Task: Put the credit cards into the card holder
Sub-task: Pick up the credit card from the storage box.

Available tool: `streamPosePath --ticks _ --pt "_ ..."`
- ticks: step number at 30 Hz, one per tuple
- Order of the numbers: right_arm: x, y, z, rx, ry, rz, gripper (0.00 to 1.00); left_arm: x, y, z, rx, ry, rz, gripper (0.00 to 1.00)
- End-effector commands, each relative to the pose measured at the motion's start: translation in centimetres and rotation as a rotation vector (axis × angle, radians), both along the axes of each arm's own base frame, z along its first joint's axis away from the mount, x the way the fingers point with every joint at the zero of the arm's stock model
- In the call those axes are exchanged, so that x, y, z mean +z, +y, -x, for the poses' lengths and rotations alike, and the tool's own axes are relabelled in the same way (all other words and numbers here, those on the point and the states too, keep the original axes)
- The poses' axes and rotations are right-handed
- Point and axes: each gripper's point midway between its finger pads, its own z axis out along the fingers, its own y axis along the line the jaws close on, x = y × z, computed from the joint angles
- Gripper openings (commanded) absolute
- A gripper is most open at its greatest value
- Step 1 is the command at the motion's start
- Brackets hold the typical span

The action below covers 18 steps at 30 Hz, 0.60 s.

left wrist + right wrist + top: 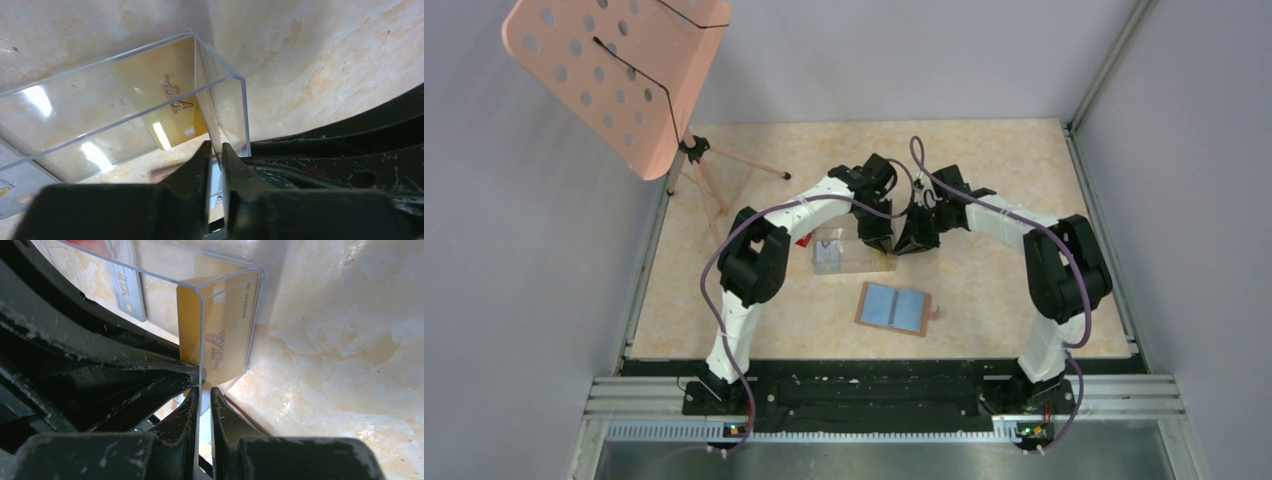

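- At the box (844,250) end, left claw (216,147) and right claw (202,390) are each pinched nearly together on a thin edge; wall or card, cannot tell.
- Wallet (894,308) lies open nearby, apart.
- Yellow card (225,340) sits inside the box: snagging could drag it along.

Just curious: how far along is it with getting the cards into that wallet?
Done: the card holder lies open, no card visibly inside. In hand: the left claw and right claw pinch shut at the clear box, where a yellow card stands. Left: moving every card, including the pale card.
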Motion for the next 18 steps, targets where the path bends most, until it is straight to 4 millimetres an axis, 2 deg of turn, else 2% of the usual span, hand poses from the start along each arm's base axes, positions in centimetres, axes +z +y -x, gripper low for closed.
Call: streamPosePath --ticks 1,2,3,7,10,13,16,18 --pt "0.9 0.8 0.7 0.042 -0.025 -0.027 0.04 0.0 -0.2 -0.4 0.027 -0.005 0.027 0.13" --pt "0.9 0.8 0.6 0.042 -0.026 -0.027 0.04 -0.1 0.0 -0.3 0.029 -0.006 0.021 0.04" --pt "1.0 0.8 0.5 0.041 -0.029 -0.025 0.04 -0.1 0.2 -0.3 0.030 -0.010 0.013 0.00" --pt "1.8 0.8 0.0 0.034 -0.057 -0.025 0.07 1.5 0.8 -0.5 0.038 -0.073 0.010 0.00" --pt "2.7 0.7 -0.4 0.022 -0.085 -0.019 0.18 3.9 1.9 -1.1 0.059 -0.160 0.000 0.00" --pt "4.1 0.6 -0.7 0.012 -0.124 -0.025 0.30 7.2 3.1 -1.4 0.078 -0.265 0.003 0.00" --pt "5.6 0.5 -0.7 -0.006 -0.145 -0.043 0.41 9.8 4.1 -1.1 0.094 -0.345 0.028 0.00" --pt "6.6 0.6 -0.6 -0.016 -0.157 -0.059 0.46 10.6 4.8 -0.1 0.100 -0.367 0.050 0.00"
